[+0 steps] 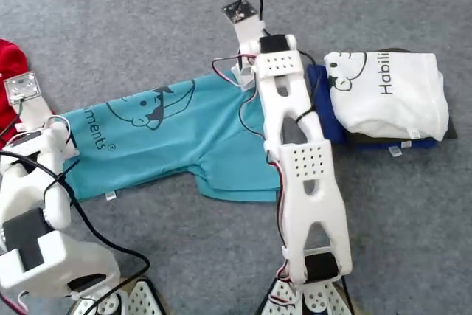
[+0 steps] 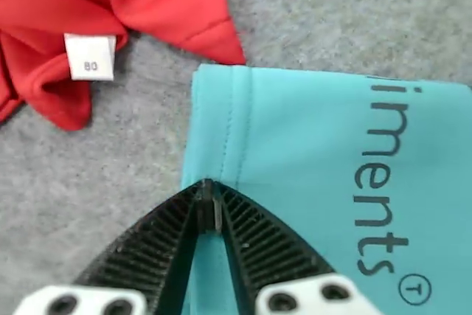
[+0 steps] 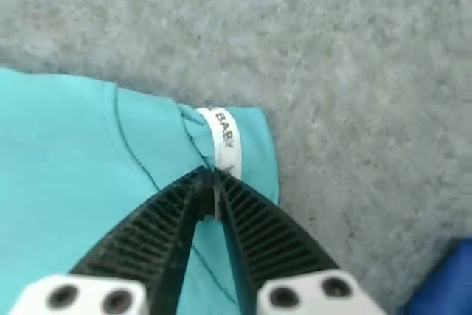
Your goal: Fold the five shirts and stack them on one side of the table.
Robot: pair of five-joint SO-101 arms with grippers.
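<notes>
1. The left gripper (image 2: 207,208) is clenched. Its ribbed black fingers (image 2: 158,237) meet at the tips, pinching the hem edge of the teal shirt (image 2: 310,175) close to one hem corner.
2. The right gripper (image 3: 212,195) is clenched too, its tips nipping the teal shirt's (image 3: 66,153) collar edge right at the white neck label (image 3: 225,138).
3. In the high view, the teal shirt (image 1: 169,138) lies stretched out flat on the grey table (image 1: 110,27), print side up. The left gripper (image 1: 63,129) is at its hem end and the right gripper (image 1: 245,79) is at its collar end.
4. One sleeve of the teal shirt juts out from its near long edge, beside the right arm.
5. The red shirt (image 2: 110,5) lies crumpled just off the teal shirt's hem corner. A point of its cloth reaches that corner, and its size tag (image 2: 90,57) faces up. In the high view it sits past the hem end at the table's edge (image 1: 9,71).
6. Beyond the teal shirt's collar end is a folded stack, with the white shirt (image 1: 387,94) on top, then a dark shirt and the blue shirt (image 1: 323,108) underneath. The blue shirt lies just beside the teal collar, and its corner is in the right wrist view (image 3: 450,285).
7. Bare table runs along the teal shirt's far long edge. More bare table lies off its near long edge, between the two arm bases.
</notes>
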